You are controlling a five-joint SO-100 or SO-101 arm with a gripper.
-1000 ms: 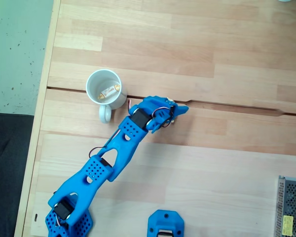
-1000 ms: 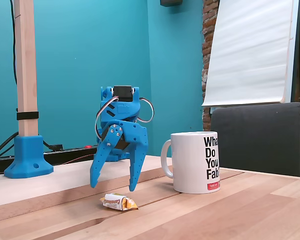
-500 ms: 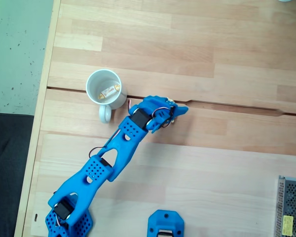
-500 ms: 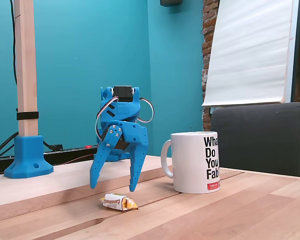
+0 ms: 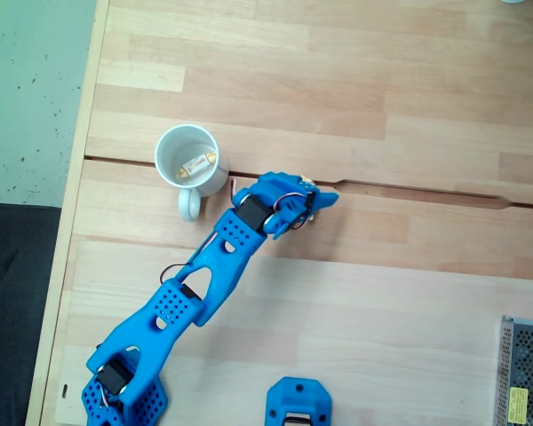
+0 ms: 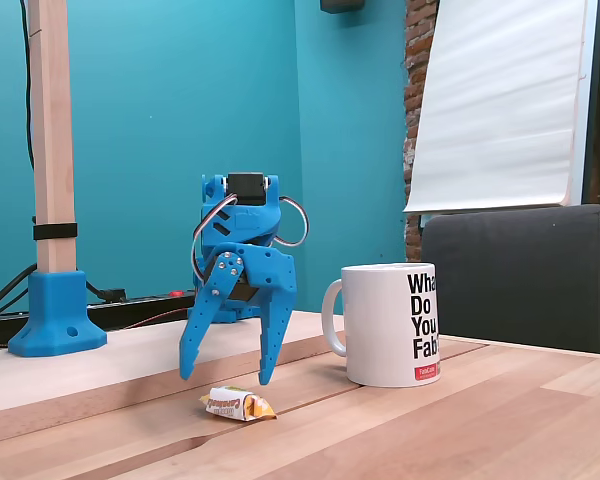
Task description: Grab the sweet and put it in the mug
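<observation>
In a fixed view from the side, a sweet [image 6: 237, 404] in a white wrapper with orange ends lies on the wooden table. My blue gripper [image 6: 225, 377] hangs open just above it, fingertips pointing down on either side and slightly behind, touching nothing. The white mug [image 6: 392, 325] with black lettering stands upright to the right of it. In a fixed view from above, the mug [image 5: 171, 156] sits left of the gripper [image 5: 304, 206] with its handle toward the arm, and a second sweet [image 5: 201, 163] lies inside it. From above, the gripper covers the sweet on the table.
A groove [image 5: 426, 193] runs across the tabletop. A blue printed part [image 5: 298, 404] sits at the near edge and a perforated metal box [image 5: 526, 373] at the lower right. A wooden post in a blue foot [image 6: 55, 320] stands beside the arm, and a dark chair [image 6: 520, 275] behind the mug.
</observation>
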